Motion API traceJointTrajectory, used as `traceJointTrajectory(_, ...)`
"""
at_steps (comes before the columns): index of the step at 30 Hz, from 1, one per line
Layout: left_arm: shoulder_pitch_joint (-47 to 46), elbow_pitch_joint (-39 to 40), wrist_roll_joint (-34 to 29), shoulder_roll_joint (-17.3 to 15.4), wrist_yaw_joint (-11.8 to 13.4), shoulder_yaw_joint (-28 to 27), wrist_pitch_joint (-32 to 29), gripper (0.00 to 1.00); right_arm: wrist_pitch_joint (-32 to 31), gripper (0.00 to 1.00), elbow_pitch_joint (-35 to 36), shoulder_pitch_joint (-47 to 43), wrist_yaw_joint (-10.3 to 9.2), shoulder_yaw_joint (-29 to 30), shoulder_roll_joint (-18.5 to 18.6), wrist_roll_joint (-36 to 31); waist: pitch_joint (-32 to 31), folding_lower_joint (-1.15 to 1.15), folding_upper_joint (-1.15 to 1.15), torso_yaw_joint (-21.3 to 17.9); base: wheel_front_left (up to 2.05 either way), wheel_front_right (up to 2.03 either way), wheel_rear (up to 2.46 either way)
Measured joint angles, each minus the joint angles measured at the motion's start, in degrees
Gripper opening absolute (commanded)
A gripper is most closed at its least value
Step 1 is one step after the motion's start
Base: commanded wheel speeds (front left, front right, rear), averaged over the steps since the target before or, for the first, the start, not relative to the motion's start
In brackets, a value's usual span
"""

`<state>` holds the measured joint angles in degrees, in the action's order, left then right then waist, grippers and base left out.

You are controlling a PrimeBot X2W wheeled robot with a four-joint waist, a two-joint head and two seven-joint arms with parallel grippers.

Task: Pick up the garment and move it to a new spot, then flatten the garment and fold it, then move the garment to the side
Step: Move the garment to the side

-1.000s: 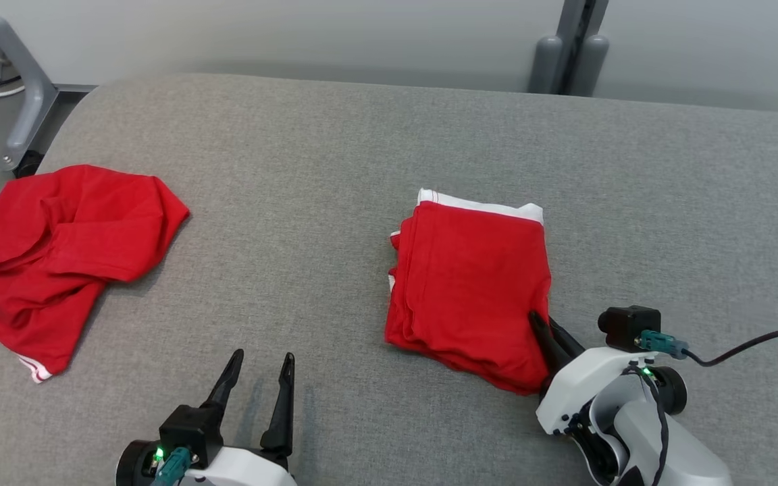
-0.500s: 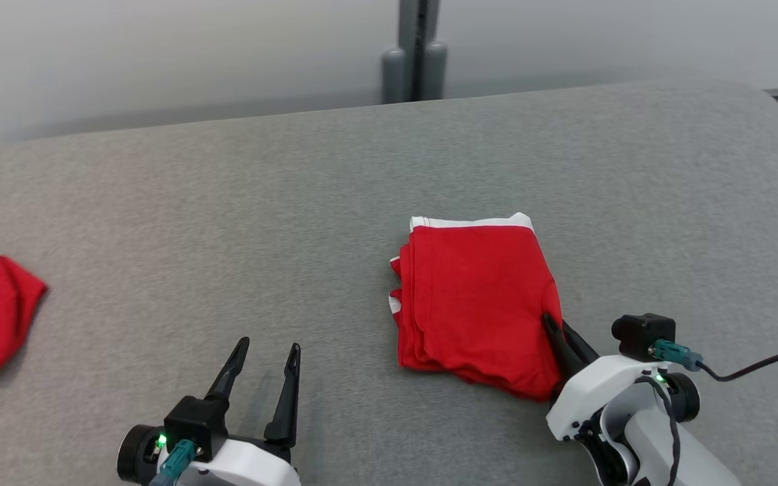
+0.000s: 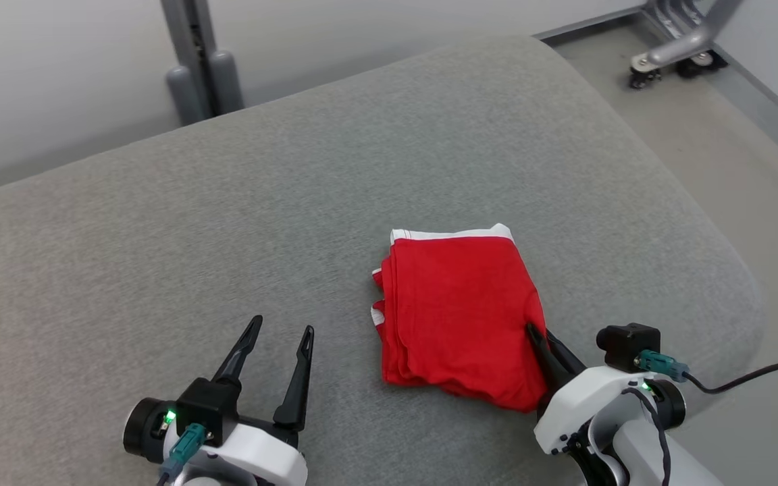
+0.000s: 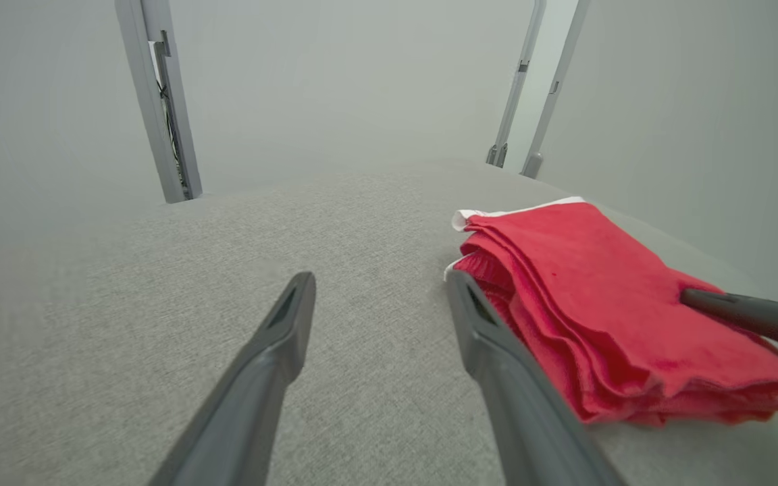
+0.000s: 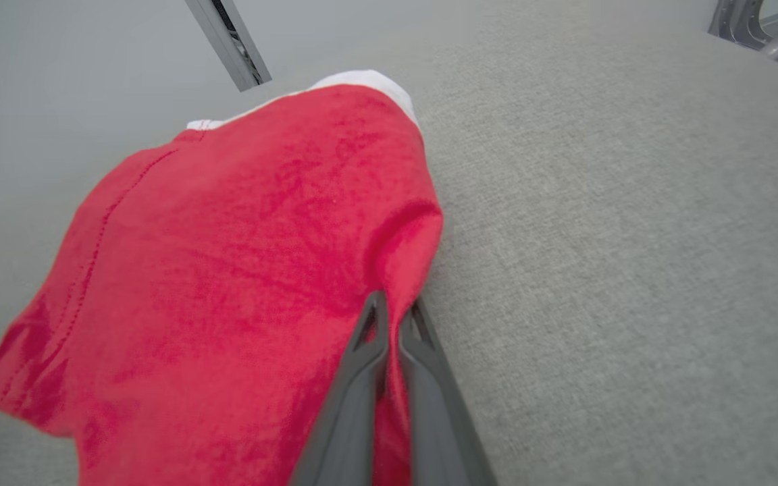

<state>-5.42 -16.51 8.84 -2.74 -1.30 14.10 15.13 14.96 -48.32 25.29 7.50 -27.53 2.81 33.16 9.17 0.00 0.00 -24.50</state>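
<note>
- In the head view the folded red garment [image 3: 460,317] lies on the grey padded table [image 3: 261,202]. It sits toward the table's rounded right end, nearer the robot than the far edge. Bare floor [image 3: 720,155] lies past that end.
- The same view puts the right gripper [image 3: 539,332] at the garment's near right corner, with its two dark fingers drawn close together against the cloth.
- The right wrist view brings this close. The fingers almost meet and are clamped on a raised ridge of red fabric at the garment's right edge. It is hard to say how many layers they have caught, since the cloth hides the lower finger.
- The left wrist view gives the garment's side. Several red layers are stacked one on another along its left edge, and one finger [image 4: 747,316] of the right gripper reaches in across the top from the right side.
- The left gripper [image 3: 282,326] has its fingers spread wide around nothing. It is over bare table to the left of the garment and apart from it.
- The garment is roughly rectangular, with a white band along its far edge and small white bits showing at the left edge. Its top face is fairly smooth, and the layers at the near edge are uneven.
- Grey upright posts [image 3: 200,67] stand behind the table. A wheeled frame foot [image 3: 672,54] rests on the floor at the upper right.
</note>
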Motion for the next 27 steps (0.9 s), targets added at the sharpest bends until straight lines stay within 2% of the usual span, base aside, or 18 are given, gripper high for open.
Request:
traceJointTrajectory(5,-1.1,0.2,-0.8,0.1,-0.3,-0.1,0.0,1.0,0.0,0.0,-0.9,0.8,0.0,0.4,0.1,-1.7,1.7,0.0,0.0,-2.5,0.0,0.0,0.0)
traceJointTrajectory(9,-1.7,-0.1,-2.3,0.0,-1.2,-0.2,0.0,1.0,0.0,0.0,-2.0,3.8,0.0,1.8,1.3,-4.5,4.0,0.0,0.0,-2.4,0.0,0.0,0.0)
traceJointTrajectory(17,-3.3,-0.2,-5.2,-0.1,-2.4,-1.4,0.0,1.0,0.0,0.0,-5.9,10.1,0.0,9.1,8.5,-9.0,6.9,0.0,0.0,2.7,0.0,0.0,0.0)
traceJointTrajectory(27,-5.2,1.1,-7.5,-1.0,-3.4,-1.7,0.0,1.0,0.0,0.0,-11.7,15.8,0.0,26.9,15.6,-17.1,11.6,0.0,0.0,9.5,0.0,0.0,0.0)
